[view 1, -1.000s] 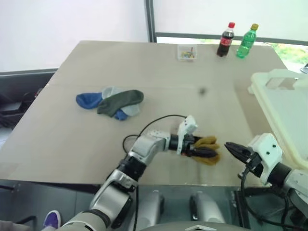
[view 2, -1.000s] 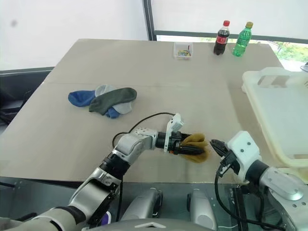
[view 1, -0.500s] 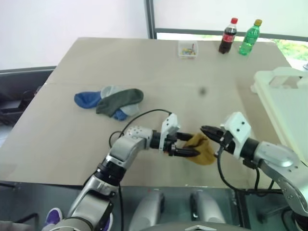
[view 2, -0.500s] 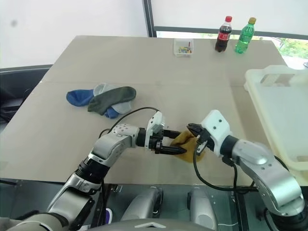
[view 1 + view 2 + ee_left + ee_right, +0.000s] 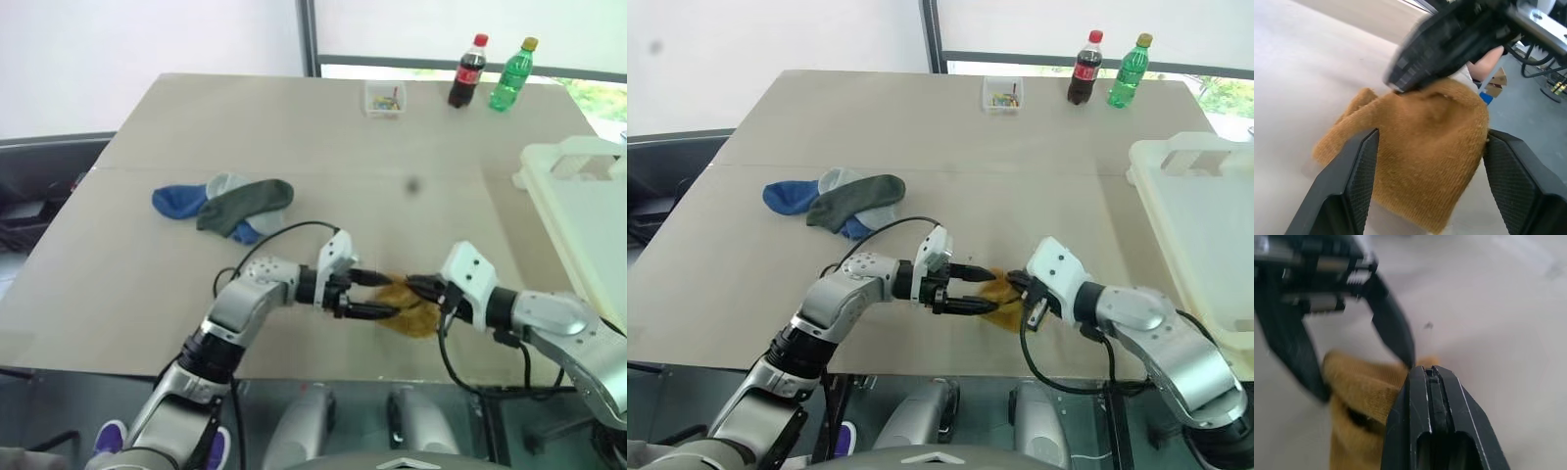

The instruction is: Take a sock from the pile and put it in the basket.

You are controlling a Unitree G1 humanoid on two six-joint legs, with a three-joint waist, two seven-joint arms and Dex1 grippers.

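Mustard-yellow knitted sock; beyond it, a loose pile of blue, dark-grey and pale blue-grey fabric socks on the plain beige surface.

Bottle labels – nothing readable

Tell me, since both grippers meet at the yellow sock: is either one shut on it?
The right gripper is shut but empty, its tips against the yellow sock's upper edge. The left gripper is open, its fingers either side of the sock.
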